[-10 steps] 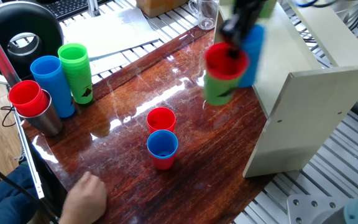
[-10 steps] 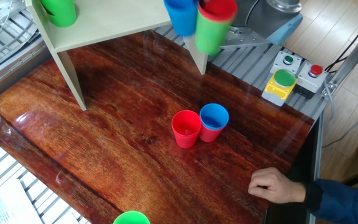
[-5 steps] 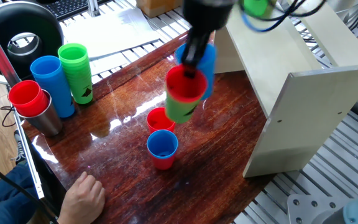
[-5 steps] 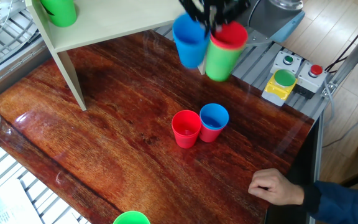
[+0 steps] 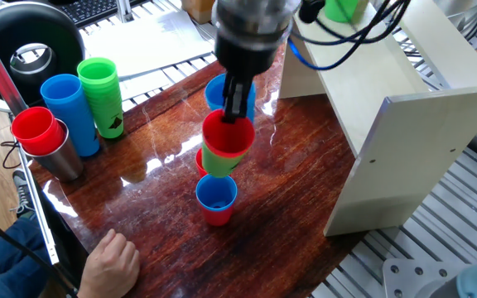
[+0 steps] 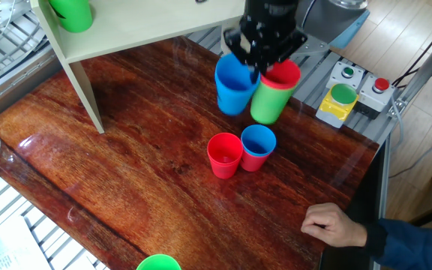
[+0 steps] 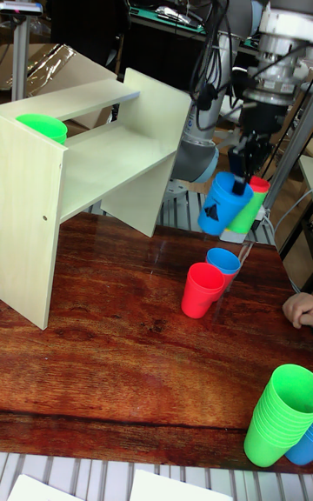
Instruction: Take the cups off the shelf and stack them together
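Carried off shelf (image 6: 126,30), cups (image 6: 253,82) in gripper (image 6: 259,69)

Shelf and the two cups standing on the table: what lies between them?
Only bare tabletop between shelf and the red cup and blue cup, per the other fixed view.
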`<action>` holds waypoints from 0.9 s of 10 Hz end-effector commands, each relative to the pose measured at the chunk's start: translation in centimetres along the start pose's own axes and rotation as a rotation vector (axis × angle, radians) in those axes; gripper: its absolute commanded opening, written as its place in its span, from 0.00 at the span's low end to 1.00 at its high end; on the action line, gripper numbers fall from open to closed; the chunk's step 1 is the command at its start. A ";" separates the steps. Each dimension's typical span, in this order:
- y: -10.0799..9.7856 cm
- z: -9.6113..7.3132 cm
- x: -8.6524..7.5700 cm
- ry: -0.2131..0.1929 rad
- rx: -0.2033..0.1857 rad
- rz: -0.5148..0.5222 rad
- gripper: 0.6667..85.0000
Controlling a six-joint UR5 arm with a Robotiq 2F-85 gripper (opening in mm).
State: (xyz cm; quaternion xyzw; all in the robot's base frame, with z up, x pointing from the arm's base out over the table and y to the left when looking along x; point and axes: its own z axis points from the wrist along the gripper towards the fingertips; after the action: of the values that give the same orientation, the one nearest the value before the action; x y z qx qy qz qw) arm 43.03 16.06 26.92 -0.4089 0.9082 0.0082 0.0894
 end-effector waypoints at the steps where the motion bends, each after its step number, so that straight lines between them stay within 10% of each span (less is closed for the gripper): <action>1: 0.1 2.3 -1.0 -0.033 0.002 -0.103 0.01; 9: 0.9 6.1 -0.3 -0.018 0.040 -0.172 0.01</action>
State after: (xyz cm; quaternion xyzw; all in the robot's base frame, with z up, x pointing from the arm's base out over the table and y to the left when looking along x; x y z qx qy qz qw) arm 43.77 16.87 21.77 -0.4780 0.8723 -0.0172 0.1018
